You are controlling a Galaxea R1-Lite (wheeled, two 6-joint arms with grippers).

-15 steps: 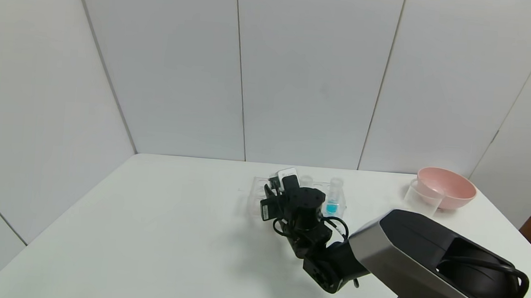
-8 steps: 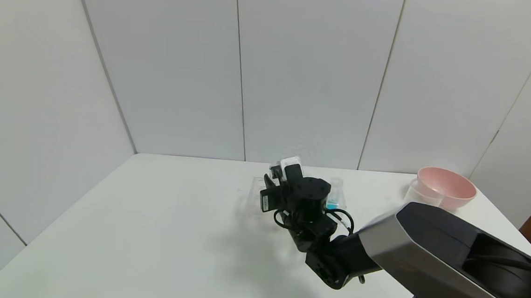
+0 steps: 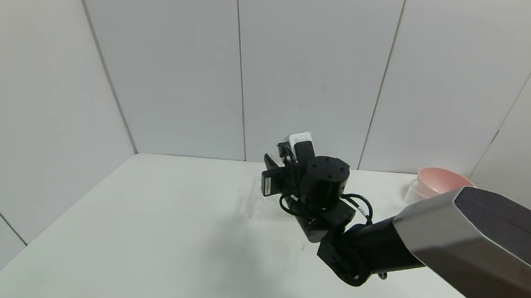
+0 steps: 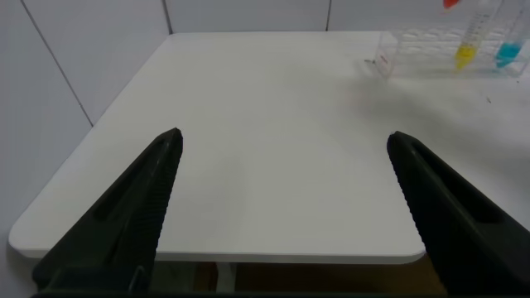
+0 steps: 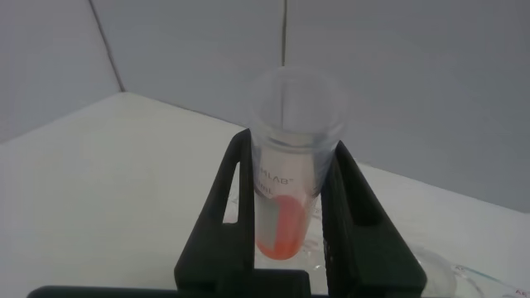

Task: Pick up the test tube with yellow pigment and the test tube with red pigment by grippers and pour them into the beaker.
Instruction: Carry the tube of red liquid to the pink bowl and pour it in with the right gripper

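Note:
My right gripper (image 5: 290, 146) is shut on the test tube with red pigment (image 5: 284, 222), which stands upright between the black fingers, lifted off the table. In the head view this gripper (image 3: 282, 171) hangs above the table's far middle and hides the tube. The test tube with yellow pigment (image 4: 466, 53) stands in a clear rack (image 4: 418, 51) far off in the left wrist view. The beaker (image 3: 413, 193) sits at the back right, partly behind my right arm. My left gripper (image 4: 283, 136) is open over the table's near left edge with nothing between its fingers.
A blue-tipped tube (image 4: 507, 52) stands in the rack beside the yellow one. A pink bowl (image 3: 437, 178) is right behind the beaker. My right arm's grey link (image 3: 483, 239) crosses the front right of the white table (image 3: 148, 215).
My right gripper has risen with the red tube, lifting it out of the rack. The raised arm now hides the blue tube and part of the rack in the head view.

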